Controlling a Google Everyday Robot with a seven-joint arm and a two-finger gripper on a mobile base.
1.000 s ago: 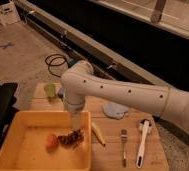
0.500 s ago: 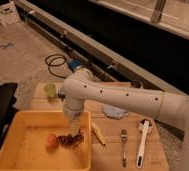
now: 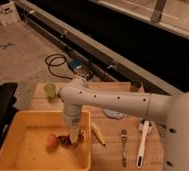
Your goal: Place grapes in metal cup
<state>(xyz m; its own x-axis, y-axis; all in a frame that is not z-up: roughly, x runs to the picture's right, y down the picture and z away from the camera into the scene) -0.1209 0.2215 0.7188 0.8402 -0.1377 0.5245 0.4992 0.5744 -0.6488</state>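
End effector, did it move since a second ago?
Yes. The end effector has gone down, deeper past the rim of the yellow bin. It is now open right at the grapes.

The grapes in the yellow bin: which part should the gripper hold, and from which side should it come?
Probably the middle of the grapes, across the bunch, from straight above: they lie flat on the floor of the yellow bin, its walls block the sides, and the round fruit sits close beside. The open gripper hangs right over them.
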